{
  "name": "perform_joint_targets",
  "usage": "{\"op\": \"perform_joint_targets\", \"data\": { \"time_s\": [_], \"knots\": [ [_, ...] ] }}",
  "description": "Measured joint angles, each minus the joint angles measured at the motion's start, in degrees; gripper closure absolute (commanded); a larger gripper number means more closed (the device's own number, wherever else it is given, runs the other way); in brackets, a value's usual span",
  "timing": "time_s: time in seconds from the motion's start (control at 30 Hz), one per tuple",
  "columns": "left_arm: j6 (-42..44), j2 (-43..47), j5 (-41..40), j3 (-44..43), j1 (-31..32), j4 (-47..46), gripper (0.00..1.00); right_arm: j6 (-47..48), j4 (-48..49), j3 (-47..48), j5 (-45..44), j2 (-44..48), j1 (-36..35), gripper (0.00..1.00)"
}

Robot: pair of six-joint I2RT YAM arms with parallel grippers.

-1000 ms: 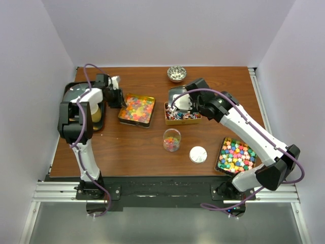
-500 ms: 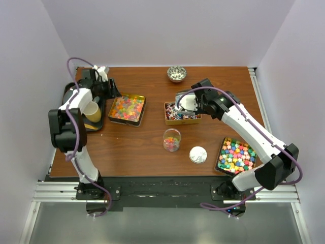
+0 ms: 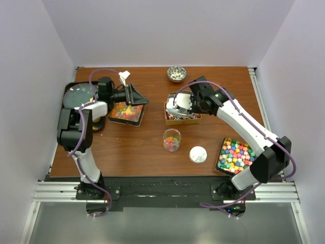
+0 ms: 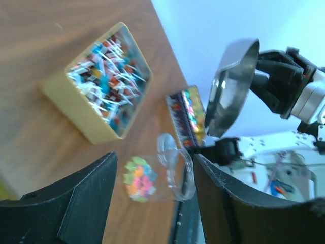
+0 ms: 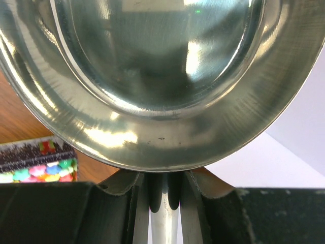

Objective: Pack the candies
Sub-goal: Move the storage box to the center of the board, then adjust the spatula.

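- The left gripper sits at upper left of the overhead view, over the far edge of a square yellow tin of glossy orange-red-yellow gummies. Its black fingers are spread apart with nothing between them.
- The right gripper is clenched on the thin handle of a round polished-steel scoop.
- From overhead, that scoop hangs at upper centre over a gold rectangular tin of red-blue-white wrapped pieces. Whether it touches them I cannot tell.
- The candies lie in four places: those two tins, a dark tin of bright pink-yellow-green-blue cubes at lower right, and a few in a clear plastic cup.
- The cup stands upright at centre of the brown wooden table, in front of the wrapped-piece tin.
- A round silver lid lies flat between the cup and the cube tin.
- A small patterned bowl stands at the far edge.
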State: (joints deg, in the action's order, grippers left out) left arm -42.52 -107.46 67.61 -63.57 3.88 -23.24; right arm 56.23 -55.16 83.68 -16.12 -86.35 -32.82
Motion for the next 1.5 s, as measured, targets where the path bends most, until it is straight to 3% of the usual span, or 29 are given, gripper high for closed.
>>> {"op": "perform_joint_targets", "data": {
  "time_s": [0.33,0.67,0.8,1.07,1.13,1.27,1.37,1.4,1.43,1.5],
  "knots": [
    [-14.6,-1.3,3.2,1.2,3.8,-15.3,0.31,-2.2,-0.7,7.5,3.8,-4.9,-0.3,1.00],
    [-21.4,-3.3,3.8,1.3,6.3,-22.6,0.32,-3.7,-1.0,10.5,5.2,-9.5,-3.6,1.00],
    [-22.6,-4.3,4.1,1.3,8.1,-23.0,0.47,-4.5,-1.1,11.8,5.7,-10.5,-4.5,1.00],
    [-30.0,-6.1,4.6,1.4,8.5,-31.6,0.58,-5.3,-1.9,12.1,9.8,-10.6,-5.5,1.00],
    [-32.5,-6.4,5.2,1.7,8.5,-35.0,0.67,-5.8,-2.3,12.1,11.1,-10.6,-5.7,1.00],
    [-36.4,-7.0,5.9,2.5,8.5,-38.6,1.00,-6.6,-2.8,11.8,13.0,-10.6,-5.6,1.00],
    [-37.9,-7.1,5.7,3.6,8.4,-38.5,1.00,-7.6,-2.9,11.2,15.0,-10.6,-5.5,1.00],
    [-38.5,-7.1,5.6,4.3,8.2,-38.7,1.00,-7.9,-2.8,10.9,15.8,-10.6,-5.5,0.94],
    [-39.0,-7.1,5.7,5.0,8.1,-38.7,1.00,-8.4,-2.5,10.4,16.9,-10.5,-5.3,0.77],
    [-39.8,-7.1,5.7,6.3,8.1,-38.7,1.00,-9.4,-2.2,9.3,19.3,-10.2,-4.9,0.65]
  ]
}}
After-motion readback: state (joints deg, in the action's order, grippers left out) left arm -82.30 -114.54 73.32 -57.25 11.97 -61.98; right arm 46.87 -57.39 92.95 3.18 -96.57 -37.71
